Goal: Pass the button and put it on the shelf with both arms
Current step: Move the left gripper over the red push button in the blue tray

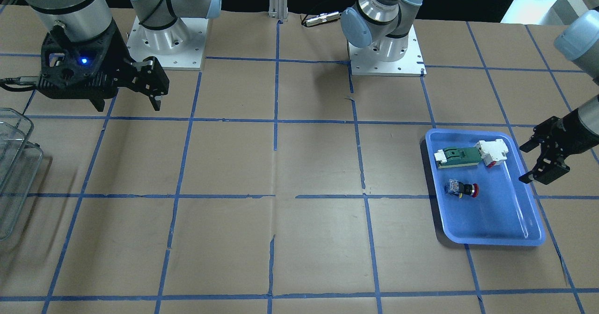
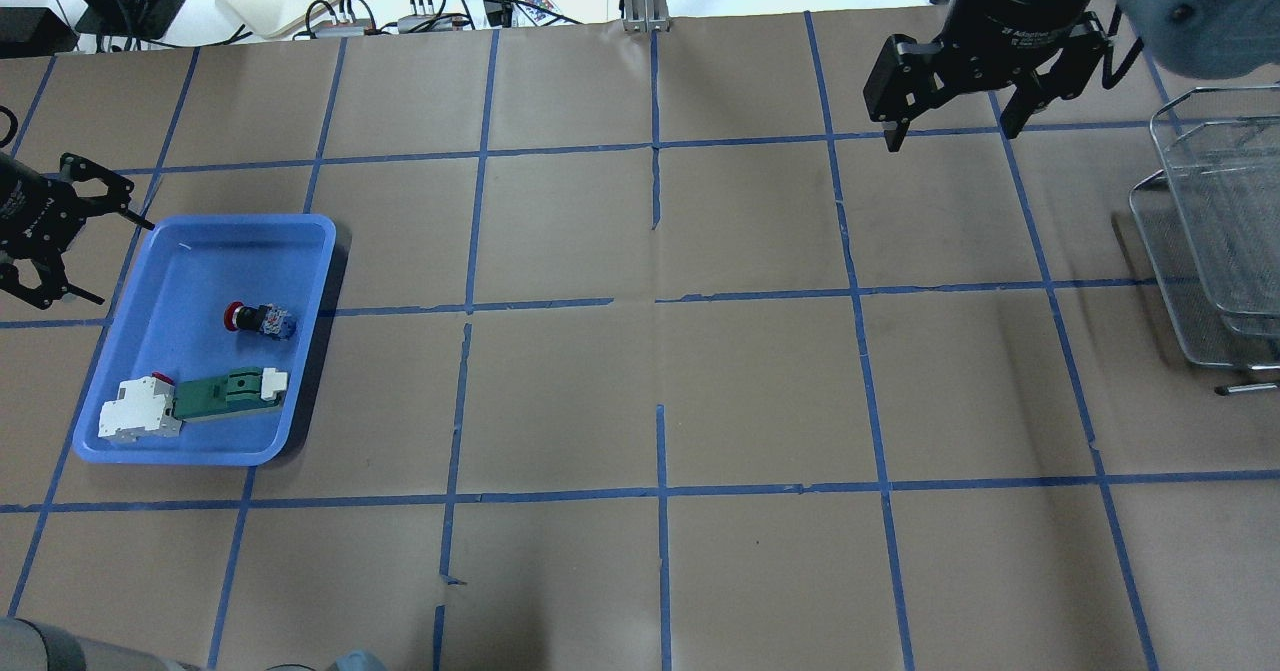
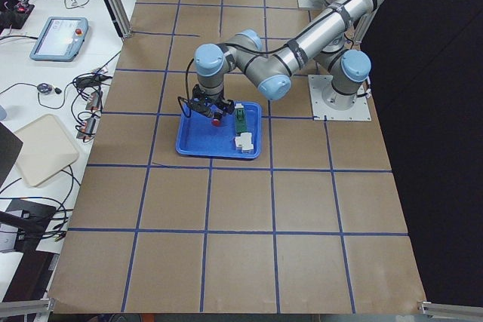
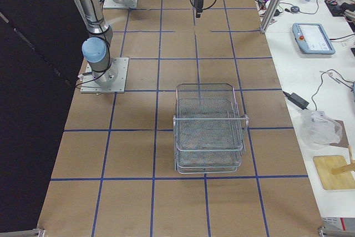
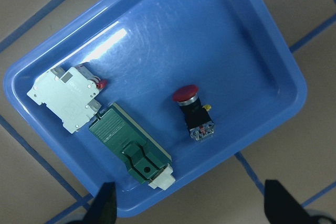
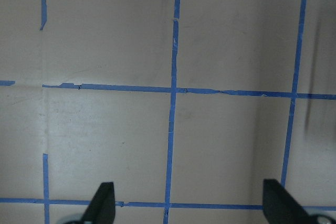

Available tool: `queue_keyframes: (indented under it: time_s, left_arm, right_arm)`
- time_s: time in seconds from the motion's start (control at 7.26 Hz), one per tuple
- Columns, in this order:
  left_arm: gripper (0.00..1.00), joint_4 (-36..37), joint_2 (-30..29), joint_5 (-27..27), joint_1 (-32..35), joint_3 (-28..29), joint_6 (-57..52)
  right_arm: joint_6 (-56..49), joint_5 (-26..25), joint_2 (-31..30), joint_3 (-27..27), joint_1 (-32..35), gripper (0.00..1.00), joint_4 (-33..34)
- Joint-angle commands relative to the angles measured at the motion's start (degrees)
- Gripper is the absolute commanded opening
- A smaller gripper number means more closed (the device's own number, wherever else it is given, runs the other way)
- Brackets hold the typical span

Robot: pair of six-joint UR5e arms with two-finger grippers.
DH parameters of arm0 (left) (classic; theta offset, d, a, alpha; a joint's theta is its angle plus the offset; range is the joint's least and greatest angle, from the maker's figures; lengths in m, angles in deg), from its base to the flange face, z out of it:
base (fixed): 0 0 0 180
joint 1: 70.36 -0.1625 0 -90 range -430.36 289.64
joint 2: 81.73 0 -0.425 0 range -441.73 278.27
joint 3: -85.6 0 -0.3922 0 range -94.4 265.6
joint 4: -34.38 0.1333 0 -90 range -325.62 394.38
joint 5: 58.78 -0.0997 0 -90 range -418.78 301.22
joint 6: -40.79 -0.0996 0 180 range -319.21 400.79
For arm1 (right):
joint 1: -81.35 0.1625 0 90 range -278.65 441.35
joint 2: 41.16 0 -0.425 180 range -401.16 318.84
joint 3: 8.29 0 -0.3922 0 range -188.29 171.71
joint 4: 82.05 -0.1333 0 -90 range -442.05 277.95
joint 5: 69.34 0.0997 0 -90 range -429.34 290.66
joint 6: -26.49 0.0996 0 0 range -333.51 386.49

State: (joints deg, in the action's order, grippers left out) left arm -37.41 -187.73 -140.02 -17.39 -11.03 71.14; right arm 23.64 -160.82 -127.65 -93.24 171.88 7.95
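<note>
Button (image 2: 258, 319) lies on its side on the floor of the blue tray (image 2: 230, 219), near the middle of it and touching neither wall. Its long axis runs almost along the length of the counter (image 2: 760, 391), only a little tilted. The red mushroom head points to the robot's left, toward the outer long wall of the tray. The blue-and-white block at the back points toward the middle of the counter. The black barrel with the thin yellow ring is between these two ends.

In the same tray, nearer to the robot, the green-and-white flat part (image 2: 225, 396) lies just beside the white blocky part (image 2: 138, 411). Both are apart from the button.

The left pincer (image 1: 522, 165) hangs in the air at the outer edge of the tray. Its two fingers are spread wide and nothing is between them. In the left wrist view the whole tray shows below the two dark fingertips.

The right pincer (image 2: 950, 136) hovers above the bare counter on the robot's right half, also spread wide and holding nothing. The shelf (image 2: 1210, 231) stands at the right end of the counter, well apart from the tray and the button.
</note>
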Motion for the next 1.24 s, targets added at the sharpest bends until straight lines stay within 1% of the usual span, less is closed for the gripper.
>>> queue_keyframes:
  time_s: [0.0,0.14,0.28,0.69,1.1]
  left_arm:
    - [1.0,0.87,-4.46,2.12,-0.32,0.48,6.73]
    - [1.0,1.04,-5.96,7.79,-0.32,0.13,9.27]
    - [1.0,1.04,-7.36,8.89,-0.32,0.04,9.99]
    - [1.0,1.13,-10.97,8.81,-0.76,-0.05,9.38]
    - [1.0,1.04,-12.47,8.55,-0.84,-0.22,9.64]
  right_arm:
    - [-0.23,-0.19,0.0,-0.13,0.0,1.0,0.17]
    - [-0.23,-0.36,0.0,-0.13,0.0,1.0,0.17]
    - [-0.32,-0.62,0.0,-0.13,-0.09,1.0,0.09]
    - [-0.23,-0.1,0.0,-0.13,0.0,1.0,0.17]
    - [-0.23,-0.1,0.0,-0.13,0.0,1.0,0.17]
